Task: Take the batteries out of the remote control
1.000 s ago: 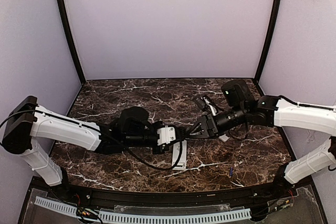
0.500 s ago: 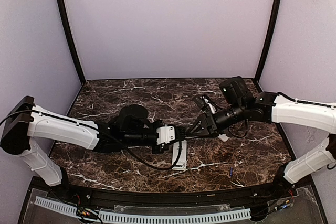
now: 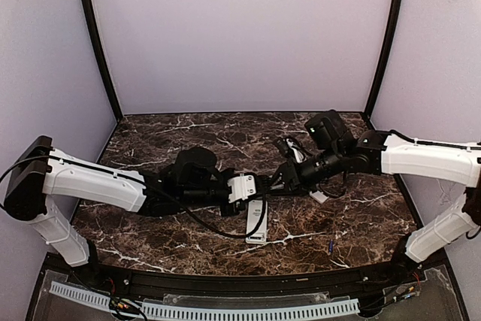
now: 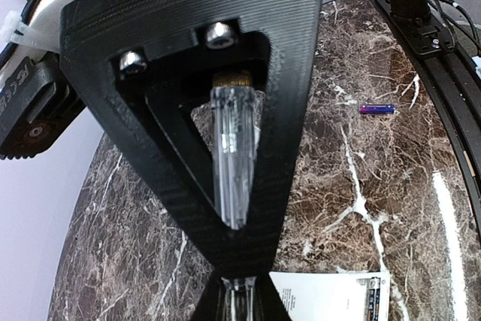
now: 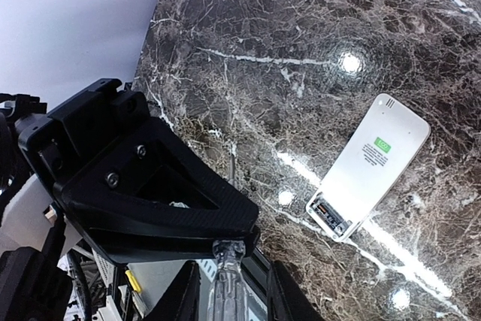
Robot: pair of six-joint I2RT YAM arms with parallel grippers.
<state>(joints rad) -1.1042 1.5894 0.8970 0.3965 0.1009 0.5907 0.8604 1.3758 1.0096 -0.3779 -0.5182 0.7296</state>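
The white remote control (image 3: 256,225) lies flat on the marble near the front, with its open compartment (image 5: 331,217) at one end. A dark battery (image 4: 371,295) sits in that compartment. Another battery (image 3: 329,246), blue-purple, lies loose on the marble at the front right and shows again (image 4: 376,109) in the left wrist view. My left gripper (image 3: 264,189) hovers above the remote, shut on a clear-handled screwdriver (image 4: 234,163). My right gripper (image 5: 229,291) meets it tip to tip. Its jaws straddle the clear handle (image 5: 225,280) with small gaps on both sides.
A small white cover piece (image 3: 319,196) lies on the marble under the right arm. Black cables hang from both wrists over the middle of the table. Purple walls close in the back and sides.
My right gripper has slid left to the left gripper, and its jaws have narrowed around the screwdriver handle. The left gripper has stayed shut and moved slightly right.
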